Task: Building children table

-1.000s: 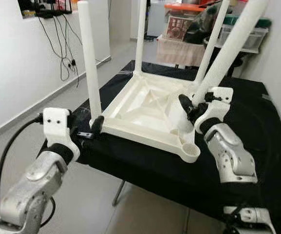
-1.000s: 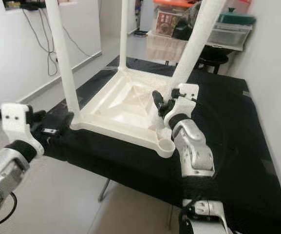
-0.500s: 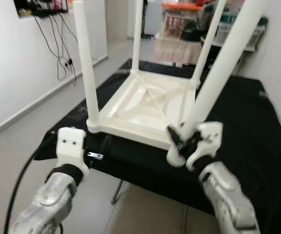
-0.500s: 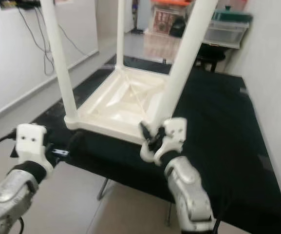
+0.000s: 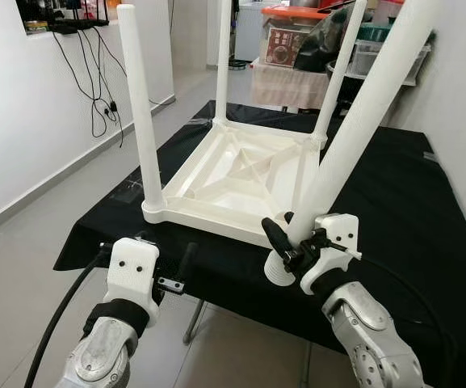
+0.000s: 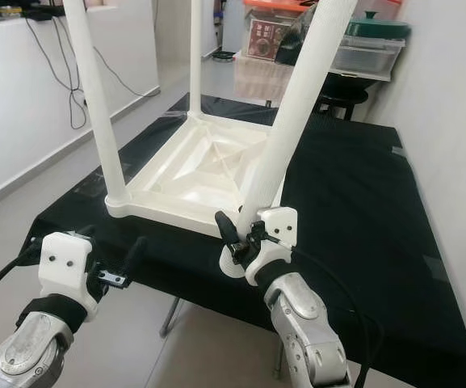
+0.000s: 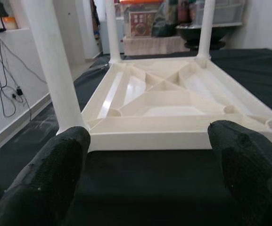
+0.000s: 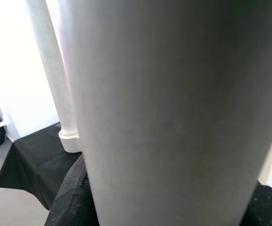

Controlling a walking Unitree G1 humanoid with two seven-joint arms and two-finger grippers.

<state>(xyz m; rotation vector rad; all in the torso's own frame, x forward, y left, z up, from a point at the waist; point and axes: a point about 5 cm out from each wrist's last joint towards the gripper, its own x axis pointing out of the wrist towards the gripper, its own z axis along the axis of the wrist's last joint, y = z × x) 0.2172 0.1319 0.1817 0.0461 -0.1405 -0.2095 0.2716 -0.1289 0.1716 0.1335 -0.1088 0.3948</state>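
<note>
While its black fingers (image 5: 274, 239) clamp the lower end of a loose white leg (image 5: 354, 133), the right gripper (image 5: 291, 246) holds that leg tilted at the near right corner of the upturned white tabletop (image 5: 237, 174), which has three legs standing in it. That tabletop lies on the black-covered bench (image 5: 394, 210). Just before the bench's near edge, the left gripper (image 7: 147, 165) has its fingers (image 7: 55, 174) spread apart, empty.

Bright, even indoor light; head views are sharp. The white leg (image 8: 173, 108) looms blurred and greyish at the right wrist camera.
</note>
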